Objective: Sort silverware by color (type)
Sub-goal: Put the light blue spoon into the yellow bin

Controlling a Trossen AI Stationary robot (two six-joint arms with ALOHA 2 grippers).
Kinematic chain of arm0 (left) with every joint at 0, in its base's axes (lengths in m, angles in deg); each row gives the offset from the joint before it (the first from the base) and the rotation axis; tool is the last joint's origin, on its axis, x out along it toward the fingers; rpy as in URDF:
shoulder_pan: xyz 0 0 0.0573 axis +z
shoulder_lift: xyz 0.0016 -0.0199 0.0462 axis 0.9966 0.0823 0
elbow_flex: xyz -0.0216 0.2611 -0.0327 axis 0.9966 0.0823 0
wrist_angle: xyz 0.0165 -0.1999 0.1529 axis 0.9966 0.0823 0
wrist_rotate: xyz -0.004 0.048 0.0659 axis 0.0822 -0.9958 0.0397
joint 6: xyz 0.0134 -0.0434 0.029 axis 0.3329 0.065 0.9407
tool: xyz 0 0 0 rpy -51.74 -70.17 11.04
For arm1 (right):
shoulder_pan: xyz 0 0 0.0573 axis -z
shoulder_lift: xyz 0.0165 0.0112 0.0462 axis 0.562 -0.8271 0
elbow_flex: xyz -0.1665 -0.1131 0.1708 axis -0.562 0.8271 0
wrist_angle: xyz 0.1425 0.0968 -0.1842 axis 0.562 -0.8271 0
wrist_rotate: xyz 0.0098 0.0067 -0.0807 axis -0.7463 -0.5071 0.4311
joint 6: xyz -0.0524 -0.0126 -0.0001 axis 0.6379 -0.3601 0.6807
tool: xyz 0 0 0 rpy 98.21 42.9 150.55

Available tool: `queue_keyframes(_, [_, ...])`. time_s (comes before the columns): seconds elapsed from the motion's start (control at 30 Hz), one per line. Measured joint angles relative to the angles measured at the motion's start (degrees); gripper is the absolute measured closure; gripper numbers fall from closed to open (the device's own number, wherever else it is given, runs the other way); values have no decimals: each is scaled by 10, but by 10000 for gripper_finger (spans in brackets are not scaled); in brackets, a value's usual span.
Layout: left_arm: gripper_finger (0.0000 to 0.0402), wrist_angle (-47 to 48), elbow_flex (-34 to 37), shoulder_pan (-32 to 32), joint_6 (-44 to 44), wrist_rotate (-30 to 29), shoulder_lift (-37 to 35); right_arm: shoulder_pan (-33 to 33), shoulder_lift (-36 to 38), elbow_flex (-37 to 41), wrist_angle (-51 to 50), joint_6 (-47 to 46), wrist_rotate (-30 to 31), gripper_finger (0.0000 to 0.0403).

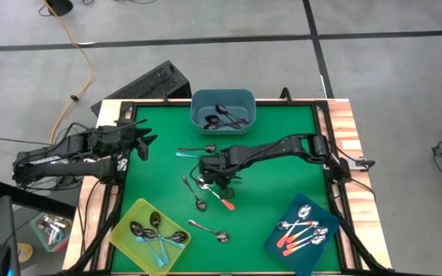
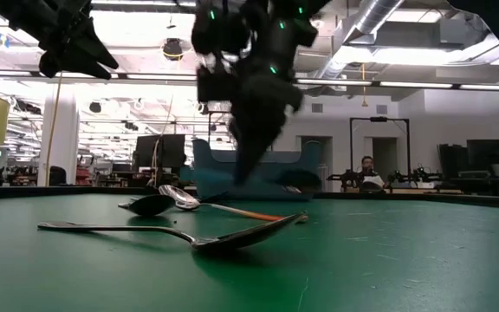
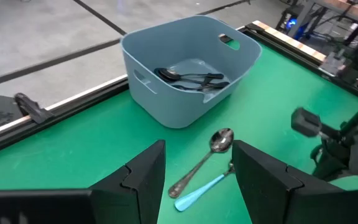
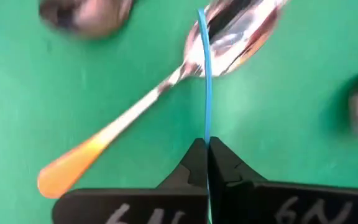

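My right gripper (image 1: 209,178) (image 4: 207,144) points down over the middle of the green table, shut on a thin light blue spoon handle (image 4: 205,81) seen edge-on; that spoon's bowl does not show. Under it an orange-handled spoon (image 4: 104,140) (image 1: 222,199) lies flat on the table. More loose silverware lies around: a metal spoon (image 3: 207,155) beside a blue-handled one (image 3: 197,190), and dark spoons (image 1: 195,193) (image 1: 210,230). My left gripper (image 1: 146,142) (image 3: 199,149) waits open above the table's left edge, with nothing between its fingers. My right gripper pinches the light blue handle (image 4: 206,134) between its two fingers, which come from above and point down. The handle runs on straight past the fingertips and crosses over the orange-handled spoon's bowl (image 4: 241,31). Whether its lower end is clear of the table, I cannot tell.
A grey-blue bin (image 1: 222,111) (image 3: 188,68) with dark spoons stands at the far edge. A yellow bin (image 1: 148,234) with blue-handled spoons is near left. A dark blue bin (image 1: 305,234) with orange-handled spoons is near right. In the low view two spoons (image 2: 197,238) lie close in front.
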Motion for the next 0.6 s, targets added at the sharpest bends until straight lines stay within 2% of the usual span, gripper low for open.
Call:
queue_keyframes(0.1, [232,0,0,0,0,20,0,-8,0,-40,-1,-26,6,402])
queue_keyframes(0.27, [232,0,0,0,0,58,0,-33,2,-104,39,-89,52,402])
queue_keyframes(0.43, [232,0,0,0,3,66,0,-64,2,-129,184,-163,130,402])
queue_keyframes(0.6, [232,0,0,0,3,66,0,-95,-3,-130,362,-220,173,402])
